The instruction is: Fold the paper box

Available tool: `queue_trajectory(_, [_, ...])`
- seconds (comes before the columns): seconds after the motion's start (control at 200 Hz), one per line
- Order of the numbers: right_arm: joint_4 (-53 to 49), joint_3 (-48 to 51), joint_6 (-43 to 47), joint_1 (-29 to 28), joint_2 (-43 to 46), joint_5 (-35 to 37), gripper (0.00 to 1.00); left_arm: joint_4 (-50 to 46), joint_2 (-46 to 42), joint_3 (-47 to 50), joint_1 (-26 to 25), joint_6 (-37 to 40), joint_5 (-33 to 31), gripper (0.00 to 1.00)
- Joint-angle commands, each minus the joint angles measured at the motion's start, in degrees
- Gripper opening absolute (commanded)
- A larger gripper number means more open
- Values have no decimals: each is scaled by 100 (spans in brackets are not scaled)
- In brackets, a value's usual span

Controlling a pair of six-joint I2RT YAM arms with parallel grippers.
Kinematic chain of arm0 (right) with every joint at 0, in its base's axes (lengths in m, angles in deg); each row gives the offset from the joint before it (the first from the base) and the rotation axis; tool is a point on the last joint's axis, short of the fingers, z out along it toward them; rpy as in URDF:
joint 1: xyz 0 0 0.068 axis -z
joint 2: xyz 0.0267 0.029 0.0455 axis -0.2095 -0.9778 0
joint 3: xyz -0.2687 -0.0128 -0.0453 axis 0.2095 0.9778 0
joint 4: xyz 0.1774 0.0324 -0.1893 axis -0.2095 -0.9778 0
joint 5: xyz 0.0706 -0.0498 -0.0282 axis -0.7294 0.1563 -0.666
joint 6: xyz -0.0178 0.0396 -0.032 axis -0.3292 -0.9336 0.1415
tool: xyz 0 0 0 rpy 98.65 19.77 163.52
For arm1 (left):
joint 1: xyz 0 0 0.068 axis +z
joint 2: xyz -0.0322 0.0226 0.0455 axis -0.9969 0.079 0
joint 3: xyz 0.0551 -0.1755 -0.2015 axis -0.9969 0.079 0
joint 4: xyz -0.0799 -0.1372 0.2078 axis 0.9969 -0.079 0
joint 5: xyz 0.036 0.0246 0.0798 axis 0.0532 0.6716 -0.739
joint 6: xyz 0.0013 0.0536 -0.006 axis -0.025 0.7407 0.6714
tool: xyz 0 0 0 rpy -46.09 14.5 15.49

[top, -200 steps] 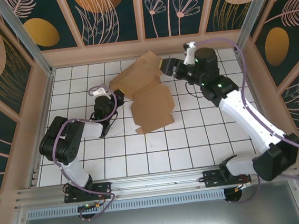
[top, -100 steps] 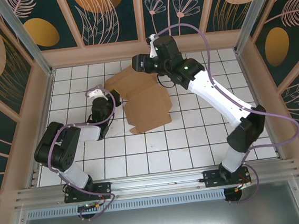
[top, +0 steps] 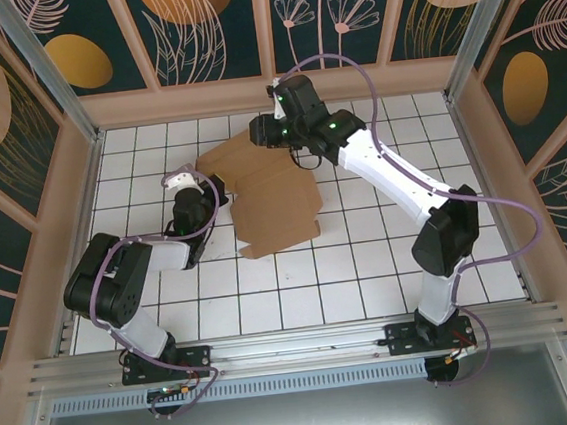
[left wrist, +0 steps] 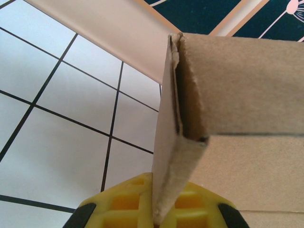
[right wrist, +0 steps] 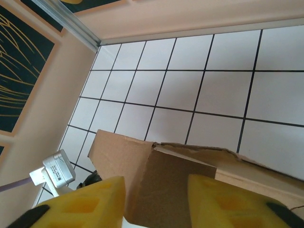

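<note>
The left tool (top: 204, 188) was clamped on the left edge of the paper box (top: 280, 201), with thin cardboard pinched between its yellow pads (left wrist: 118, 206). The box lay partly folded on the white-tiled bench (top: 369, 265), toward its far side. At the box's far edge, the right tool (top: 262, 132) held its 2 fingers (right wrist: 228, 199) apart, straddling a raised flap.

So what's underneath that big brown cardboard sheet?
The brown cardboard sheet lies over the white tiled table; the tiles directly beneath it are covered, so anything lying there cannot be seen.
</note>
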Motion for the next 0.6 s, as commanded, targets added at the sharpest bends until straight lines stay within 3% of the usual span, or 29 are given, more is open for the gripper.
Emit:
queue_trajectory(0.0, [-60, -235, -42, -16, -126, -105, 30, 53, -139, 17, -17, 91, -49, 0])
queue_trajectory(0.245, [-61, -218, -49, -11, -142, -131, 6, -1, -122, 12, -17, 92, -37, 0])
queue_trajectory(0.325, [-28, -197, -63, -11, -124, -140, 8, 30, -125, 27, -17, 74, -49, 0])
queue_trajectory(0.39, [10, -158, -76, -5, -99, -131, 25, 20, -122, 21, -19, 72, -49, 0])
queue_trajectory(0.48, [78, -100, -94, 7, -74, -170, 26, 26, -131, 23, -17, 79, -41, 0])
queue_trajectory(0.596, [126, -65, -73, 18, -54, -248, 6, 1, -139, 21, -13, 91, -41, 0])
